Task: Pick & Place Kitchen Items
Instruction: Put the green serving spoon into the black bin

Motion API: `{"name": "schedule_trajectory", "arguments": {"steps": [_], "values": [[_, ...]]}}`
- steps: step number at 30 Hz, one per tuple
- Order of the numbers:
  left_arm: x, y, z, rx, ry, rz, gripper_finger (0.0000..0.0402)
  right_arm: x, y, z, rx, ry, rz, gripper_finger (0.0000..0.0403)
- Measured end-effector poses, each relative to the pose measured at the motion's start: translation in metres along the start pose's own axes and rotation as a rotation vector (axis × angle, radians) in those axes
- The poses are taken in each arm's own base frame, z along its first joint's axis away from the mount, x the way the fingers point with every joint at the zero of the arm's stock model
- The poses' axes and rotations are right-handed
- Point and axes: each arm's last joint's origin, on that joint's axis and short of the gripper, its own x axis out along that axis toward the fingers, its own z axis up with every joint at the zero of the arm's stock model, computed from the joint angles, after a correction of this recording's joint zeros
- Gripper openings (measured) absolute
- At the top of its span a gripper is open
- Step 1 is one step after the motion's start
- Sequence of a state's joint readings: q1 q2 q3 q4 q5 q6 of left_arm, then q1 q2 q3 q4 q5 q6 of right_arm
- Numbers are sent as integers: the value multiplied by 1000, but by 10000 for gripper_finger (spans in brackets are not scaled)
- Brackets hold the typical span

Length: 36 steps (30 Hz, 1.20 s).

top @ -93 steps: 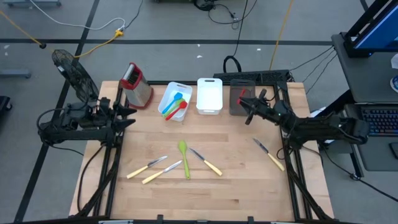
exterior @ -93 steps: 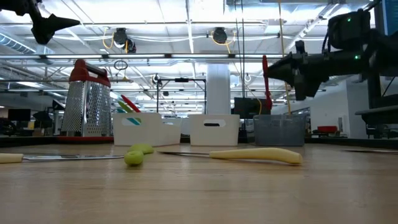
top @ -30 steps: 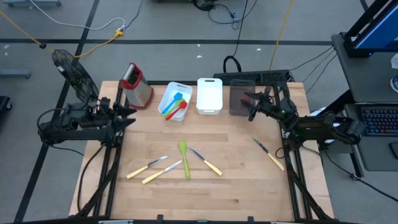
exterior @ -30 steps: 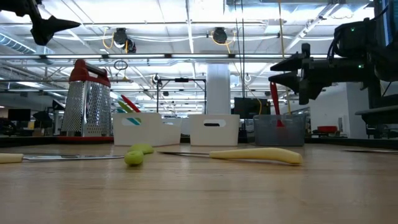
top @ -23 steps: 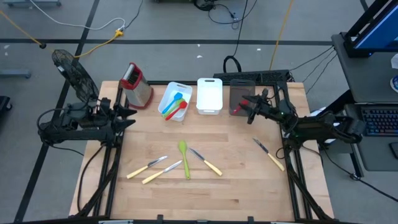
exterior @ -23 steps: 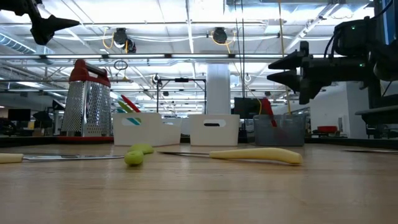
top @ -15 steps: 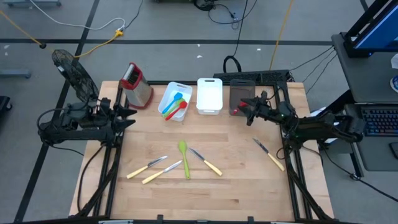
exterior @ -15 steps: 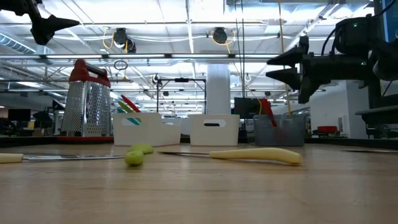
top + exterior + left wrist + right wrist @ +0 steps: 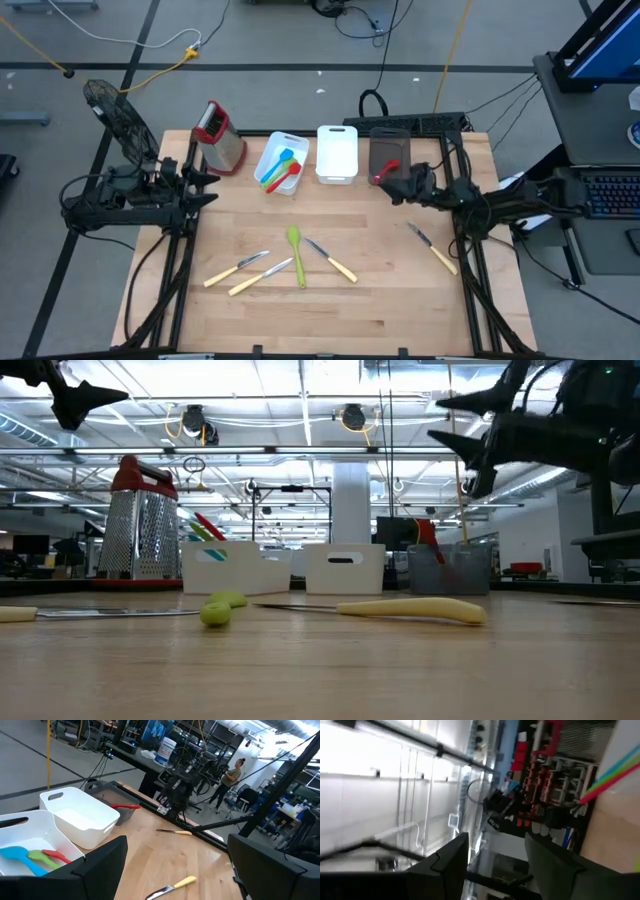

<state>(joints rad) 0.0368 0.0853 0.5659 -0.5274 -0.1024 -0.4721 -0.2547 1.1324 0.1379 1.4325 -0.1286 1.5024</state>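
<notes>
Right gripper (image 9: 397, 187) hovering empty with jaws parted just beside the grey bin (image 9: 388, 150), red spoon (image 9: 384, 174) lying inside it as if delivered, nearest knife (image 9: 432, 247) waiting near on the table, left gripper (image 9: 208, 182) idling wide open.

The table (image 9: 380, 290) is pale wood, butcher-block strips with a smooth matt finish. The box grater (image 9: 222, 140) is bright perforated metal under a red plastic top. Two white bins (image 9: 337, 155) look like smooth plastic, faintly glossy; the dark grey bin (image 9: 386, 150) is duller plastic. The green spatula (image 9: 296, 250) and the red spoon (image 9: 385, 176) look like matt plastic. The knives (image 9: 332, 260) pair shiny metal blades with pale yellow handles.
</notes>
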Motion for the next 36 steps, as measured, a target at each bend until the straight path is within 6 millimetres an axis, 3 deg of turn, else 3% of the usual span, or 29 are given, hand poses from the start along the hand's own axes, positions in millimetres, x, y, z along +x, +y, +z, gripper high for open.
{"name": "schedule_trajectory", "arguments": {"steps": [14, 21, 27, 36], "values": [[0, -1, -1, 25, 24, -43, 351, 69, 53, -43, -368, 171, 94, 187], [0, -1, -6, 25, 91, -72, 351, 86, 71, -58, -444, 194, 104, 187], [-1, 1, -9, 21, 136, -77, 351, 102, 75, -75, -512, 229, 78, 187], [-1, 1, -11, 44, 154, -79, 351, 150, 72, -110, -584, 402, -97, 187]]}}
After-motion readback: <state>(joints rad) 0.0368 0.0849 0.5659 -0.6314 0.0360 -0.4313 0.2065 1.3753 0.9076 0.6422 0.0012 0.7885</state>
